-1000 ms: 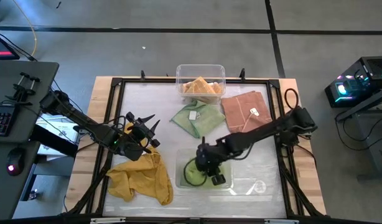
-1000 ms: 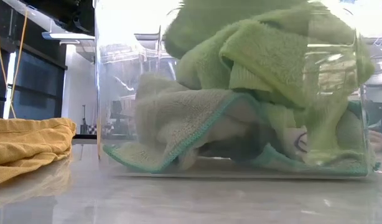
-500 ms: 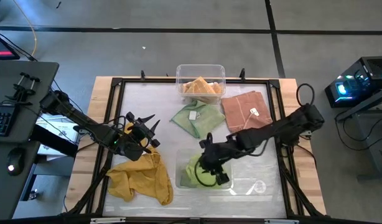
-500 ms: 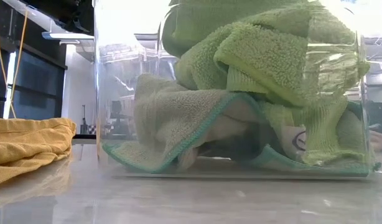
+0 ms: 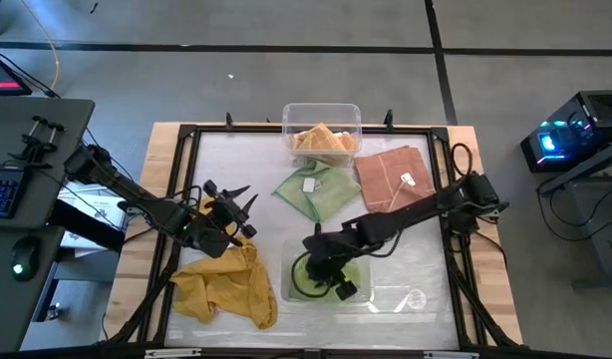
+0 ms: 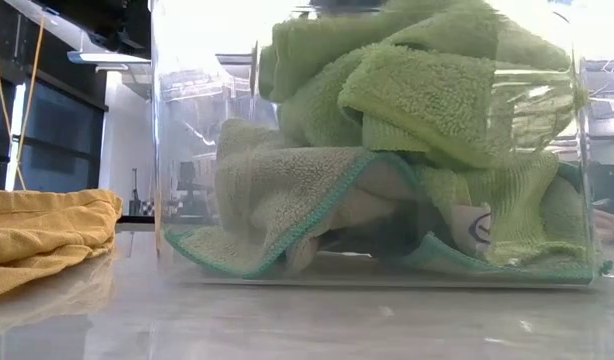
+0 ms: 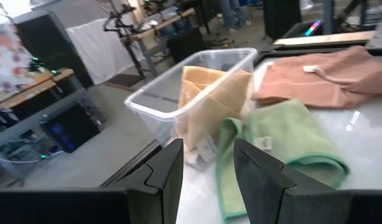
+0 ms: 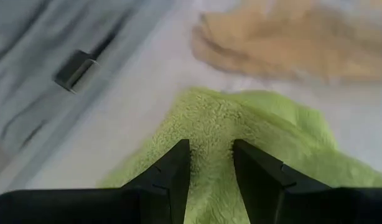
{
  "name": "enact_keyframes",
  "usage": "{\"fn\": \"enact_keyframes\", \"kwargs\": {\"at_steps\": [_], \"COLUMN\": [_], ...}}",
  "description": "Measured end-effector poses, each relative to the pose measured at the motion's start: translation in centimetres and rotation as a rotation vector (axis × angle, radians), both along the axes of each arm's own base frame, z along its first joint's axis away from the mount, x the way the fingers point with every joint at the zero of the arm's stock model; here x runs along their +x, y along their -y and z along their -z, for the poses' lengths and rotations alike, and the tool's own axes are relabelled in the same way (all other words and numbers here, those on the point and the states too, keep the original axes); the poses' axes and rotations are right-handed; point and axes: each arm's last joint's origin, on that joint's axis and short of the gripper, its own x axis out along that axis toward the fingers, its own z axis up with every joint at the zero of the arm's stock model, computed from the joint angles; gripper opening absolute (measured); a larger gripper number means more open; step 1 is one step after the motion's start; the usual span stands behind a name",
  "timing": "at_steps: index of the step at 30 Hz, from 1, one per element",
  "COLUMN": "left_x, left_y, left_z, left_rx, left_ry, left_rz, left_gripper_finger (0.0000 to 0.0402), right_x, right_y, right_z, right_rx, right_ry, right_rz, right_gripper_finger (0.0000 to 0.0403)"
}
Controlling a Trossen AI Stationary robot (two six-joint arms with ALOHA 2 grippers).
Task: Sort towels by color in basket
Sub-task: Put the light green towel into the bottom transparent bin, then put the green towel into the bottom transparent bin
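A clear near bin (image 5: 386, 295) holds light green towels (image 6: 407, 150) bunched inside it. My right gripper (image 5: 324, 267) reaches down into this bin, part open above the top green towel (image 8: 241, 137). My left gripper (image 5: 229, 195) hovers open over the far end of a mustard yellow towel (image 5: 224, 284) that lies crumpled on the table's near left. Another green towel (image 5: 314, 191) and a peach towel (image 5: 394, 178) lie flat farther back. A far bin (image 5: 321, 128) holds folded yellow towels (image 7: 209, 93). My right gripper is over the green towel with nothing pinched between its two fingers, coming from above and slanting toward the table's left. The towel rests bunched on the other green cloth in the near bin (image 6: 167, 150).
A black frame (image 5: 186, 135) runs around the work surface. A desk with keyboard and mouse (image 5: 17, 189) stands beyond the left edge. The white tag (image 5: 407, 180) sits on the peach towel. Bare table shows between the two bins and at the near right.
My right gripper rose and drew toward the far right edge, then came back down and toward the left. In the low view the top of the green bunch has settled lower in the bin.
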Motion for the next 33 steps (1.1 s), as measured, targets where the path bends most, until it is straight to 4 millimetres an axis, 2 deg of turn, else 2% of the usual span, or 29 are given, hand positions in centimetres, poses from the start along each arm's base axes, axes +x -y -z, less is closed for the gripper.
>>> {"fn": "enact_keyframes", "kwargs": {"at_steps": [2,4,10,12,14,16,19,23,28,30,33], "left_x": [0.0,0.0,0.1,0.3,0.5,0.9,1.4,2.0,2.8,3.1,3.4], "left_y": [0.0,0.0,-0.1,-0.2,-0.2,-0.4,-0.5,-0.8,-2.3,-3.1,-4.1], "left_z": [0.0,0.0,0.1,0.3,0.6,1.0,1.7,2.6,3.0,3.1,3.2], "left_rx": [-0.011,-0.014,-0.012,-0.007,-0.001,0.005,0.01,0.02,-0.057,-0.081,-0.084], "left_ry": [-0.005,-0.005,-0.009,-0.017,-0.029,-0.045,-0.062,-0.088,-0.052,-0.062,-0.072], "left_rz": [0.015,0.016,0.008,0.002,-0.007,-0.019,-0.039,-0.065,-0.122,-0.133,-0.166], "left_gripper_finger": [0.0127,0.0127,0.0127,0.0127,0.0127,0.0127,0.0127,0.0127,0.0127,0.0127,0.0127], "right_x": [-0.4,-1.4,-6.1,-7.7,-9.2,-10.8,-12.9,-14.5,-15.9,-16.1,-15.3], "right_y": [-0.1,0.1,2.0,3.3,5.1,7.1,9.7,12.6,15.4,16.5,17.9], "right_z": [-1.4,-3.7,-10.1,-11.2,-11.4,-10.4,-7.6,-1.8,3.8,5.2,6.4], "right_rx": [0.012,0.007,-0.175,-0.216,-0.235,-0.224,-0.165,-0.114,-0.089,-0.092,-0.055], "right_ry": [0.065,0.141,0.314,0.353,0.369,0.357,0.39,0.466,0.493,0.489,0.454], "right_rz": [-0.046,-0.075,0.002,0.063,0.144,0.241,0.389,0.612,0.776,0.821,0.848], "right_gripper_finger": [0.0119,0.0119,0.0119,0.0119,0.0119,0.0119,0.0119,0.0119,0.0122,0.013,0.0157]}}
